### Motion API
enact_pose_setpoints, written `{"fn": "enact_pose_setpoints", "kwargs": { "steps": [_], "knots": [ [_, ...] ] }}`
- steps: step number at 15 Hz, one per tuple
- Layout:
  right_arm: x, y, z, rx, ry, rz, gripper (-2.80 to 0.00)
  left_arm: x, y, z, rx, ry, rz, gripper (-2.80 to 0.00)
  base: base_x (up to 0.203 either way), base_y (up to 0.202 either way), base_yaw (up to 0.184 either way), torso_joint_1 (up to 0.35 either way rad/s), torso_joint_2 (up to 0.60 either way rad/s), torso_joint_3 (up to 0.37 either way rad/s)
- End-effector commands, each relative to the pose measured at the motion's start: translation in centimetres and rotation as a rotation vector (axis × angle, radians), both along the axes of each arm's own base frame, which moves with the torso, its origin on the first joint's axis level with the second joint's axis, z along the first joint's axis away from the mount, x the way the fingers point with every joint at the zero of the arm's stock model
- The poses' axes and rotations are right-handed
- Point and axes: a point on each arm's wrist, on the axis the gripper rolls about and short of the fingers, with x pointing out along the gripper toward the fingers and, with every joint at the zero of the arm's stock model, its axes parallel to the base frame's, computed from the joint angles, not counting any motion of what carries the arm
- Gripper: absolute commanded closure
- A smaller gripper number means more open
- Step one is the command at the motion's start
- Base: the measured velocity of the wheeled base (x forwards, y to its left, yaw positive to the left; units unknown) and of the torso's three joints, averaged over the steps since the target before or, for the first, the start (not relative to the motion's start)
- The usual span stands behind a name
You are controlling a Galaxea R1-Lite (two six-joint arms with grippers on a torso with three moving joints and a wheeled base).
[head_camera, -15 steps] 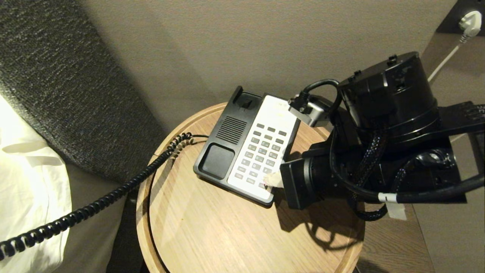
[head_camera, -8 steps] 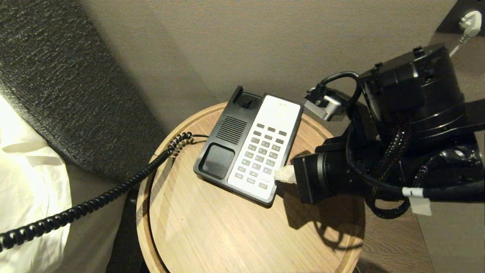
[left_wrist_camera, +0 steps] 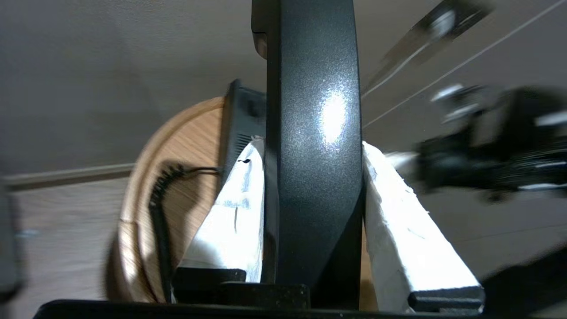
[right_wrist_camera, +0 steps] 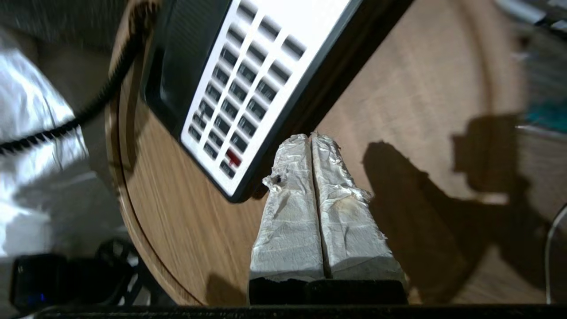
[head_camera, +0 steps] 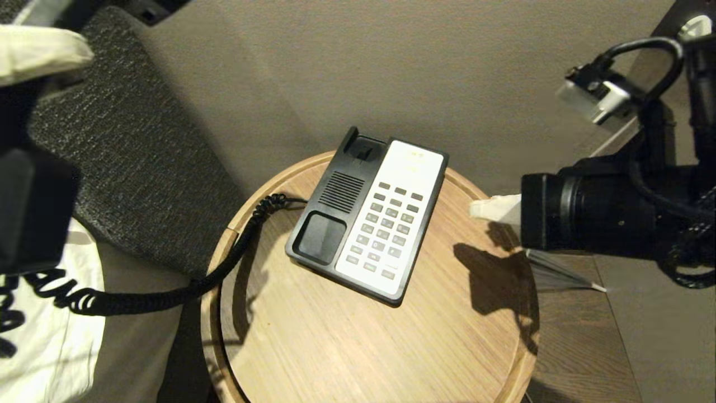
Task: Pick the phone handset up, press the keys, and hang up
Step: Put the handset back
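The black phone handset (left_wrist_camera: 310, 133) stands between the white padded fingers of my left gripper (left_wrist_camera: 312, 148), which is shut on it. In the head view one of these fingers (head_camera: 39, 50) and the dark handset end (head_camera: 31, 207) show at the far left, above the bed. The coiled cord (head_camera: 145, 299) sags from there to the phone base (head_camera: 324, 235) on the round wooden table (head_camera: 291, 347). The base's cradle is empty and its white key panel (head_camera: 391, 224) is uncovered. My right gripper (head_camera: 481, 209) is shut and empty, hovering to the right of the base, off the keys (right_wrist_camera: 239, 102).
White bedding (head_camera: 50, 347) and a grey upholstered headboard (head_camera: 128, 140) lie left of the table. A beige wall rises behind it. A white plug (head_camera: 696, 25) and its cable sit at the top right, with dark floor (head_camera: 587, 336) below.
My right gripper has pulled off the keypad, rising to the right. The left gripper with the handset has come into view at the far left, and the cord now sags closer to the table.
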Motion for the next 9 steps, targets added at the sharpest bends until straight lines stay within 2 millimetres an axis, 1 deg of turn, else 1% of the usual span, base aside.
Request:
{"fn": "enact_pose_setpoints", "kwargs": {
  "steps": [1, 5, 7, 9],
  "knots": [
    [-1.3, -2.2, 1.9, 0.066, -0.059, -0.044, 0.0, 3.3, -3.2, -1.4, 0.123, 0.043, 0.04, 0.0, 0.0, 0.0, 0.0, 0.0, 0.0, 0.0],
    [-3.0, -4.2, 3.3, 0.104, -0.119, -0.104, 0.0, 6.5, -6.0, -2.7, 0.219, 0.089, 0.098, 0.0, 0.0, 0.0, 0.0, 0.0, 0.0, 0.0],
    [-3.9, -5.2, 3.7, 0.114, -0.117, -0.109, 0.0, 7.7, -7.2, -3.3, 0.252, 0.114, 0.139, 0.0, 0.0, 0.0, 0.0, 0.0, 0.0, 0.0],
    [-4.5, -5.8, 4.1, 0.138, -0.111, -0.119, 0.0, 8.8, -8.3, -3.7, 0.273, 0.131, 0.143, 0.0, 0.0, 0.0, 0.0, 0.0, 0.0, 0.0]
  ]
}}
